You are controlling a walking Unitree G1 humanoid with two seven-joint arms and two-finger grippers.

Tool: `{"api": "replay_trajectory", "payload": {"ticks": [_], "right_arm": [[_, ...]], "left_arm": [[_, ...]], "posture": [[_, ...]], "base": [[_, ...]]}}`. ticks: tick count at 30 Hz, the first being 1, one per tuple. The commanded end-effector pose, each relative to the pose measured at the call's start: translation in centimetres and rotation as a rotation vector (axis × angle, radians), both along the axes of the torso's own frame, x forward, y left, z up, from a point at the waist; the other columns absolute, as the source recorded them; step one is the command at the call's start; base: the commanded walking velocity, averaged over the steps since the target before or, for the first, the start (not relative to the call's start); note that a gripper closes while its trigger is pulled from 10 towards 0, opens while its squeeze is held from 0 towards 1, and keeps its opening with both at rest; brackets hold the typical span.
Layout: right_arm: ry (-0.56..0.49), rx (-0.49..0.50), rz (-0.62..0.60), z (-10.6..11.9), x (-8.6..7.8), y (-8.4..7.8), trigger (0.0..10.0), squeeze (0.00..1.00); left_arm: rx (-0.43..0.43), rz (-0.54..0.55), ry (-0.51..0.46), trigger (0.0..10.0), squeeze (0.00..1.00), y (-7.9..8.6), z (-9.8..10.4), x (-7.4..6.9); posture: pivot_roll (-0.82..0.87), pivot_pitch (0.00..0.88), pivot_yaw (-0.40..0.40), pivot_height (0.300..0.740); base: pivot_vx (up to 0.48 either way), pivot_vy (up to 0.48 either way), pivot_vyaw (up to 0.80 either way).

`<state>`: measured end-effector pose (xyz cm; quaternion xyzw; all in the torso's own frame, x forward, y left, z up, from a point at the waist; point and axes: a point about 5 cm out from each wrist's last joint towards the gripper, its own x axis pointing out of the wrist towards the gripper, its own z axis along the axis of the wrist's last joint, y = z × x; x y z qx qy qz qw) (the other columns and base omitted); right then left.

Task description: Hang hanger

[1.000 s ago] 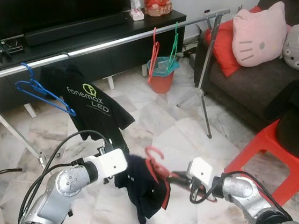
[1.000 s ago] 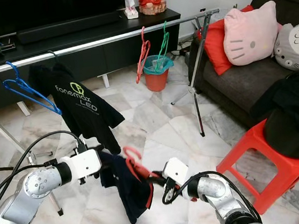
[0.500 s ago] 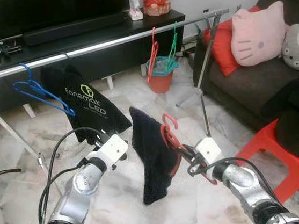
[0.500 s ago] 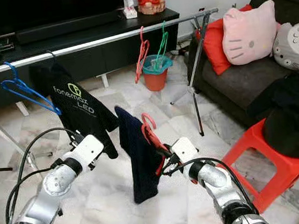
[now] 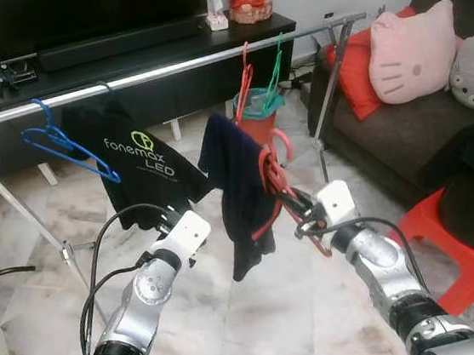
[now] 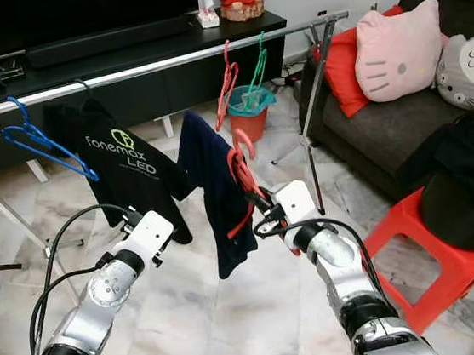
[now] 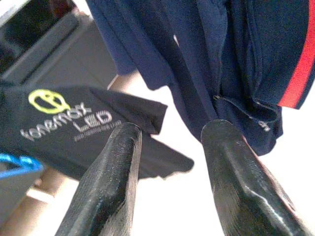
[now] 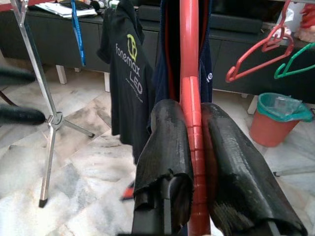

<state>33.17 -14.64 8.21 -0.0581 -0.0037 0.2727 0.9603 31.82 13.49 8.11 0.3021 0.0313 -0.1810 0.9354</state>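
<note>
A red hanger (image 5: 271, 172) carries a dark navy garment (image 5: 236, 186) with red trim. My right gripper (image 8: 189, 142) is shut on the hanger's lower bar and holds it up in front of me. The hook (image 5: 281, 141) points upward, still below and short of the silver rail (image 5: 165, 70). My left gripper (image 7: 174, 130) is open, just left of the garment's hem, holding nothing. The garment hangs free in front of its fingers (image 7: 110, 187).
On the rail hang a black printed t-shirt (image 5: 142, 167), a blue hanger (image 5: 62, 146), a red hanger (image 5: 243, 82) and a green hanger (image 5: 276, 70). An orange bucket (image 5: 255, 124) stands behind. A red stool (image 5: 454, 243) and a sofa (image 5: 402, 124) are on the right.
My right arm has lifted the hanger and garment up and forward toward the rail. My left arm has stretched forward and now sits beside the garment's hem.
</note>
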Motion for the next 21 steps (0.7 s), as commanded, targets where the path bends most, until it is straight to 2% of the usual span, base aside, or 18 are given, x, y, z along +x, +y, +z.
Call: {"api": "replay_trajectory", "payload": {"ticks": [1, 7, 8, 9, 11, 21], "right_arm": [[-0.045, 0.045, -0.004, 1.6, 0.8, 0.2, 0.0, 0.0], [0.011, 0.048, 0.11, 1.1, 0.4, 1.5, 0.0, 0.0], [0.018, 0.047, 0.14, 1.0, 0.3, 1.8, 0.0, 0.0], [0.021, 0.051, 0.165, 1.1, 0.2, 2.1, 0.0, 0.0], [0.025, 0.064, 0.203, 1.3, 0.1, 2.5, 0.0, 0.0], [0.052, 0.074, 0.31, 1.7, 0.0, 3.1, 0.0, 0.0]], "left_arm": [[-0.042, 0.029, 0.004, 10.0, 0.0, 0.1, -0.1, 0.1], [-0.132, 0.073, 0.009, 10.0, 0.0, 0.1, -0.5, -0.1], [-0.143, 0.077, 0.01, 10.0, 0.21, 0.2, -0.5, -0.1], [-0.154, 0.083, 0.01, 10.0, 1.0, 0.2, -0.6, -0.2], [-0.183, 0.104, 0.0, 10.0, 1.0, 0.4, -0.5, -0.1], [-0.197, 0.143, -0.022, 10.0, 1.0, 0.7, -0.7, -0.2]], "posture": [[0.02, 0.0, -0.041, 0.74], [0.02, 0.0, -0.048, 0.74], [0.02, 0.0, -0.051, 0.74], [0.02, 0.0, -0.051, 0.74], [0.02, 0.0, -0.056, 0.74], [0.02, 0.0, -0.06, 0.74]], "base": [[0.0, 0.0, 0.0], [0.0, 0.0, 0.0], [0.0, 0.0, 0.0], [0.0, 0.0, 0.0], [0.0, 0.0, 0.0], [0.0, 0.0, 0.0]]}}
